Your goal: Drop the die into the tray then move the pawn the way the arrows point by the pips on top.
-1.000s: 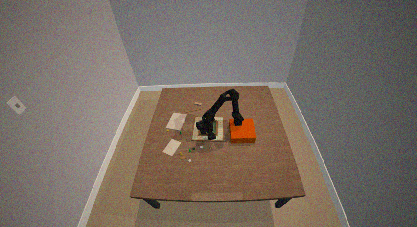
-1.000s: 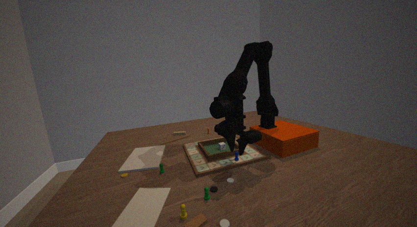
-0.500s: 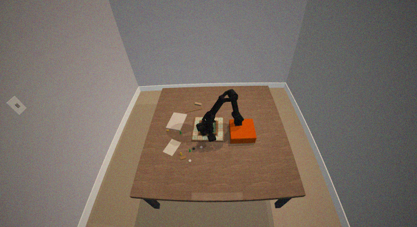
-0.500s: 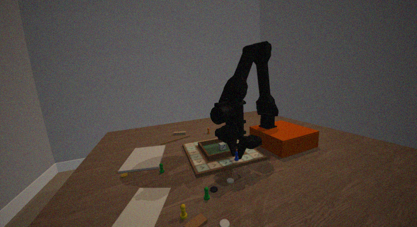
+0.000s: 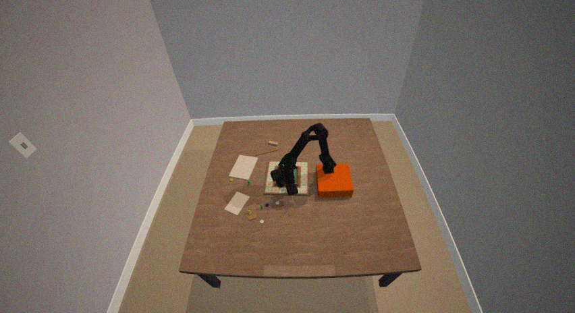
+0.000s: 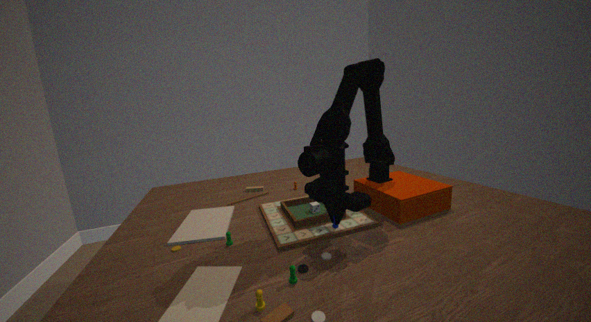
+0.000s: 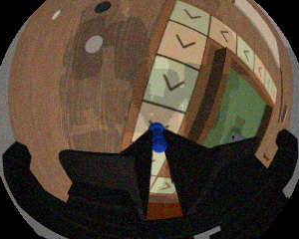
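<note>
claw [image 5: 290, 188] [image 6: 336, 220] [image 7: 156, 134] clenched on blue pawn [image 6: 335, 225] [image 7: 159, 144], fingers nearly together. pawn over a square in the near row of the board [image 5: 304, 191] [image 6: 285, 238] [image 7: 181, 42], just outside the wall of the tray [image 5: 295, 176] [image 6: 308, 223] [image 7: 219, 85]. looks upright in the exterior view, with a bit of blue below the fingertips. can't tell if lifted or touching the square.

die [image 6: 314, 207] [image 7: 235, 136] in the tray, out of the claw. can't read top pips reliably; get a clean look before picking the target square.

handling guess: light, stiff, probably smooth plastic. unlikely to crush, more likely to pivot or squirt out from a pinch on the round head. best hold: narrow neck/upper body, both pads square to the shaft, base left free for a flat landing. avoid squeezing harder if tilted; set down and regrip instead. lift straight, only enough to clear the board, go slow, keep wide finger bodies off the tray wall and die. lower till base seats, then open gently to avoid tipping.
</note>
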